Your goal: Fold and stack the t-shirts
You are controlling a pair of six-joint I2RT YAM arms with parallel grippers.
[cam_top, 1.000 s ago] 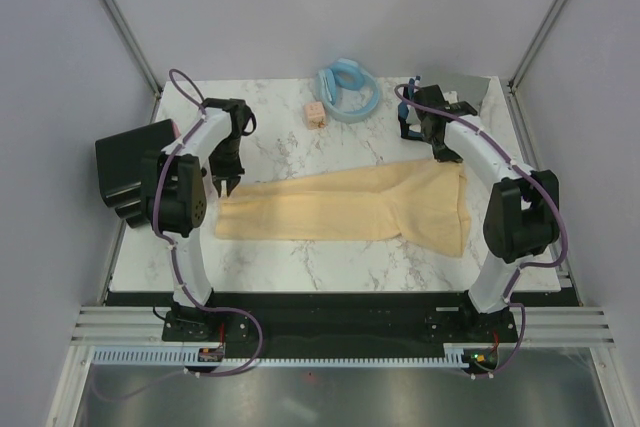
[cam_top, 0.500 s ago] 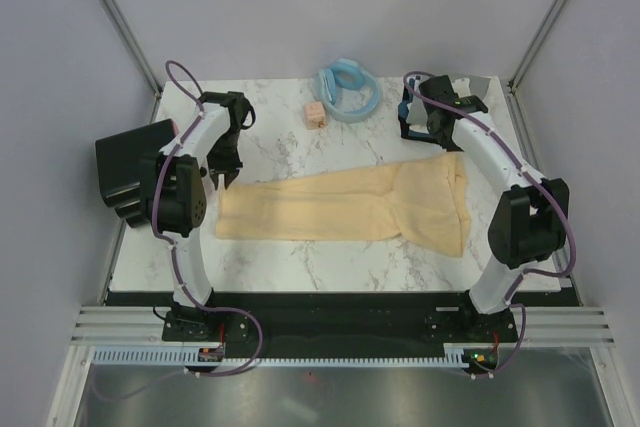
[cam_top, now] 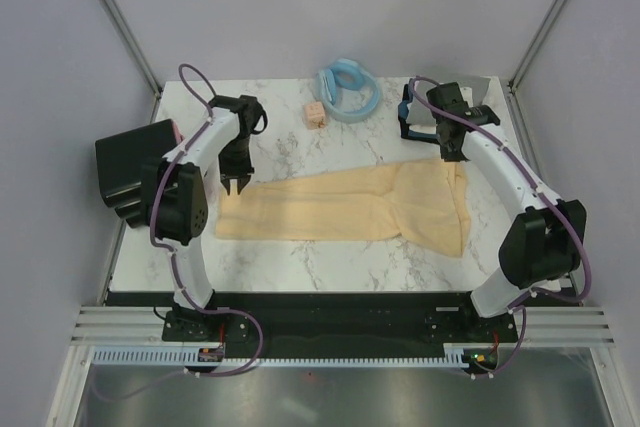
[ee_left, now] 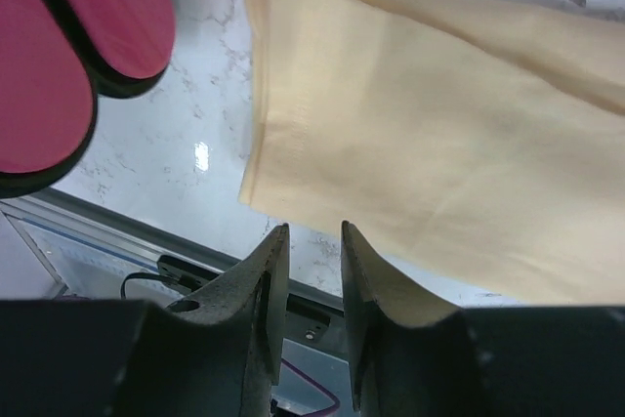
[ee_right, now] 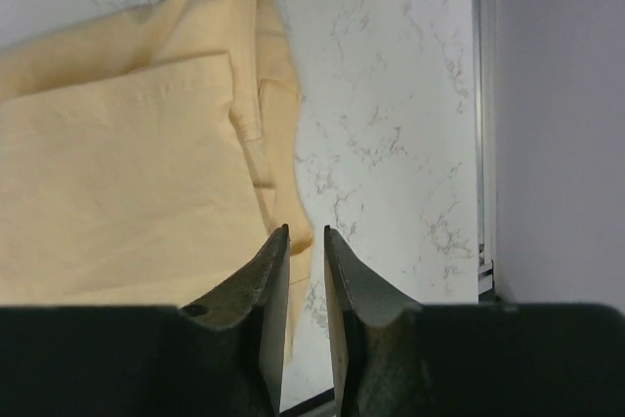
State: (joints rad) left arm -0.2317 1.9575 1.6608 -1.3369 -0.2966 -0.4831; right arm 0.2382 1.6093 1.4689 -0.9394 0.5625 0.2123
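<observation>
We see a plain pale yellow-cream t-shirt [ee_left: 439,134] just beyond the dark grey left fingers [ee_left: 256,319], and the same cream cloth lies beyond the dark grey right fingers [ee_right: 256,305]. The table [ee_right: 391,95] under it is white marble with thin grey veins. To the left of the left fingers, the box [ee_left: 59,56] shows a pink-red face edged in black. From above we note a light blue ring [cam_top: 348,90], a pale pinkish cube [cam_top: 316,114], and white-and-black arms [cam_top: 205,142] with purple cables [cam_top: 190,82].

The t-shirt [cam_top: 350,205] lies across the middle of the table [cam_top: 300,257], stretched left to right. Behind it, near the far edge, sits a ring [cam_top: 365,104] with a cube [cam_top: 316,114] just left of it. A box [cam_top: 125,172] stands beside the table's left edge.
</observation>
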